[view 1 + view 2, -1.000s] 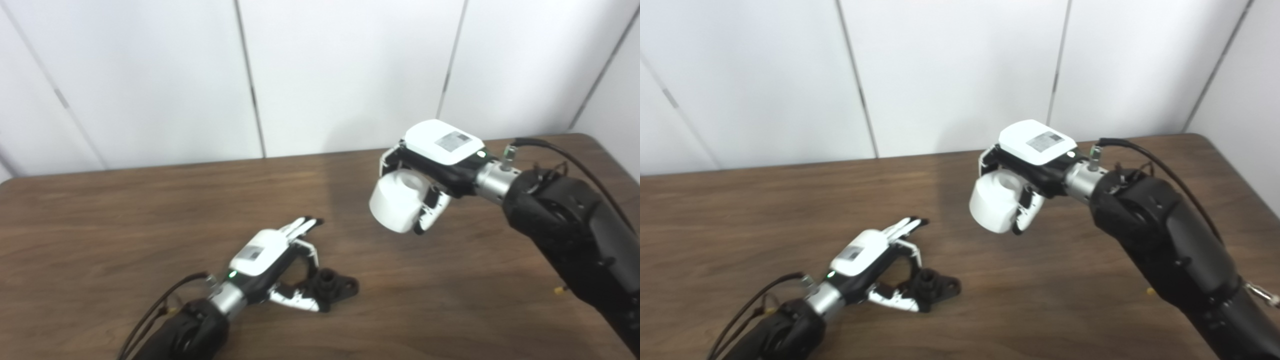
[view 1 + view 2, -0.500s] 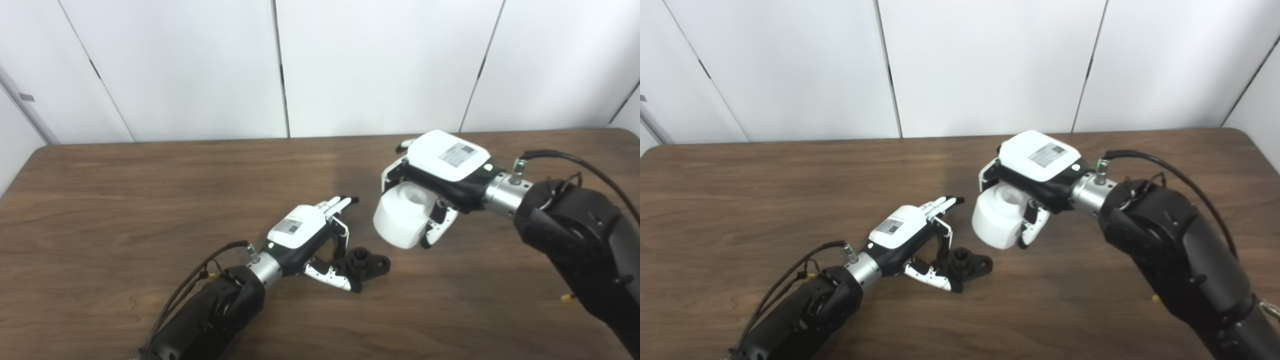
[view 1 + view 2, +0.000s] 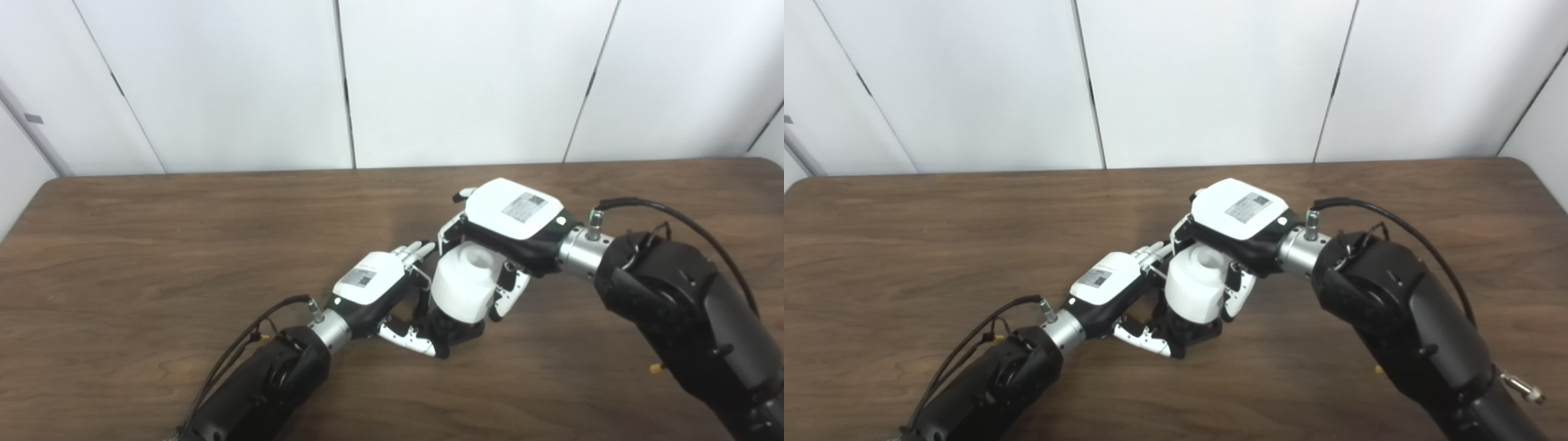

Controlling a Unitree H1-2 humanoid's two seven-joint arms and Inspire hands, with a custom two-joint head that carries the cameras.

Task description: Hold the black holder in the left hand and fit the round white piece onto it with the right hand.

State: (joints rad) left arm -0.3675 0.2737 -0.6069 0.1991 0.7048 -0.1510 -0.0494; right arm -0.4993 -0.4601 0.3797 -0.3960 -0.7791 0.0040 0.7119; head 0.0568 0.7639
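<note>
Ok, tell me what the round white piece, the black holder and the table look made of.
Round white piece: probably matte plastic; even, dull white, no glare.
Black holder: likely moulded or printed plastic; dull black, mostly hidden.
Table: wood or wood-look laminate; dark grain, soft sheen.

My work surface is a dark brown wood-grain table [image 3: 153, 245] with rounded corners, its far edge running along a white panelled wall [image 3: 245, 79]. I see nothing resting directly on it; my left hand holds the black holder [image 3: 456, 331] near the middle toward my side. On my right arm is a tiny yellow speck [image 3: 655, 368] I cannot identify.
</note>
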